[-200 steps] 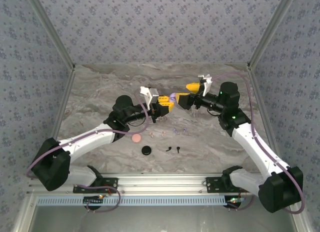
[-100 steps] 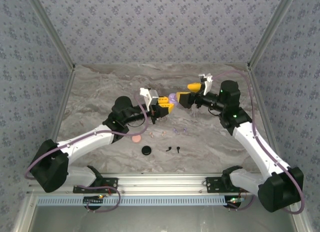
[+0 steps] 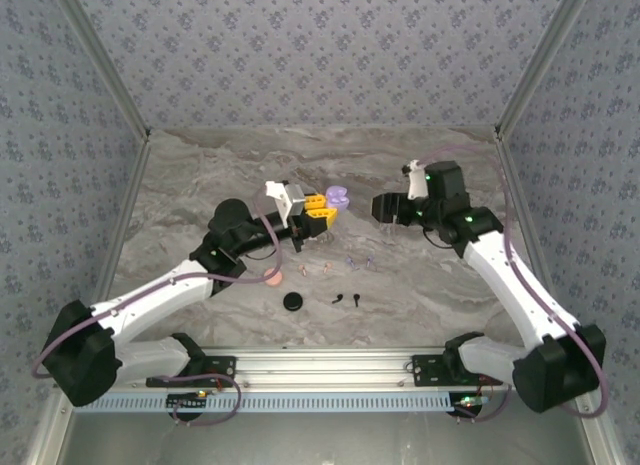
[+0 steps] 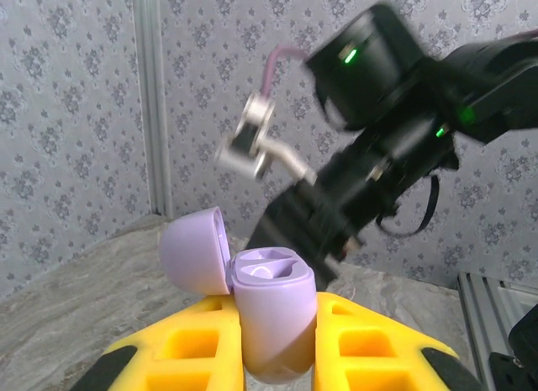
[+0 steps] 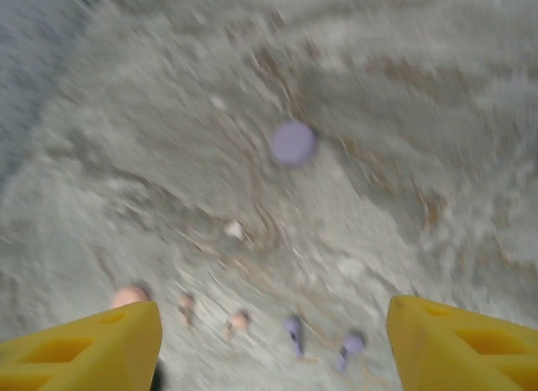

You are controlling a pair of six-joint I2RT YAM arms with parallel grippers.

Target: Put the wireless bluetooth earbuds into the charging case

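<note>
We find the lilac earbuds on the table at the right wrist view's lower centre, between the right gripper's wide, empty fingers; the left gripper clamps the open lilac charging case.

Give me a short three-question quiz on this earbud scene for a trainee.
1. True or false: the left hand grips the lilac charging case with its lid open.
2. How many round cases lie on the table?
3. Which earbuds lie nearest the table's near edge? A lilac, B pink, C black.
Key: 1 true. 2 three, the pink case, the black case and a purple one. 3 C, the black earbuds.
</note>
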